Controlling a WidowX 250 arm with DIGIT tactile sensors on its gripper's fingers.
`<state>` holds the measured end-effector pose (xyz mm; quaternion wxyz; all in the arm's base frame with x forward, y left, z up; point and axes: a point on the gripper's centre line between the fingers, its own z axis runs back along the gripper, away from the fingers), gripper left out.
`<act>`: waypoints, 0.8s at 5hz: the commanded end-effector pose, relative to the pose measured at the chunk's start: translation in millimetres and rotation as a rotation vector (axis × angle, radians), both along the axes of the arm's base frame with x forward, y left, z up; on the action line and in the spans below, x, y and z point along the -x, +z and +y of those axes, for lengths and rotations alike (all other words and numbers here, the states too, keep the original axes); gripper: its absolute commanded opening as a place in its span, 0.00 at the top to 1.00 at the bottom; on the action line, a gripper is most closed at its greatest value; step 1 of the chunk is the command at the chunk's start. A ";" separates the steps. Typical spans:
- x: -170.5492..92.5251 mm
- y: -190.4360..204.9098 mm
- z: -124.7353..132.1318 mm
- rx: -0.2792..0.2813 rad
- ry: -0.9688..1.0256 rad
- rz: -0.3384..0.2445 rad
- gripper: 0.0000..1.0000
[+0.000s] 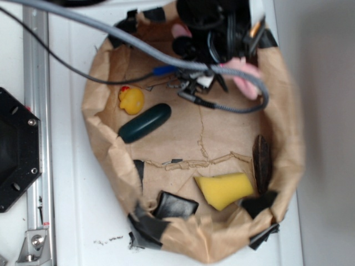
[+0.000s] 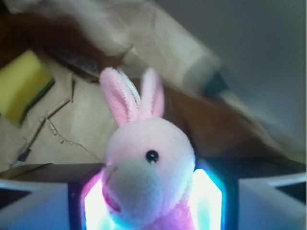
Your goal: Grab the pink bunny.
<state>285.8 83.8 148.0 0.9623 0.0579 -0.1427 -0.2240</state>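
In the exterior view, the black gripper [image 1: 213, 41] is at the upper right of the brown paper basin [image 1: 288, 166], and the fluffy light-pink plush bunny [image 1: 247, 75] shows partly under it. The small yellow rubber duck [image 1: 131, 100] and the dark green oval object [image 1: 144, 122] lie to the left. In the wrist view, the bunny [image 2: 148, 177] sits low in the centre between the two glowing fingers [image 2: 211, 201], which are clenched on it. A yellow sponge [image 2: 24, 84] is at the upper left.

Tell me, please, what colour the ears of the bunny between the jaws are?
Light pink, best seen in the wrist view, where the pink bunny's ears stand above its white face.
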 end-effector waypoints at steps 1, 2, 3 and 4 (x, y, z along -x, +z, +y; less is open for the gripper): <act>29.9 89.8 -36.7 0.092 0.390 -0.094 1.00; 33.1 84.8 -50.7 0.194 0.486 -0.112 1.00; 31.4 80.5 -55.1 0.189 0.514 -0.077 1.00; 32.2 76.9 -53.3 0.169 0.521 -0.061 1.00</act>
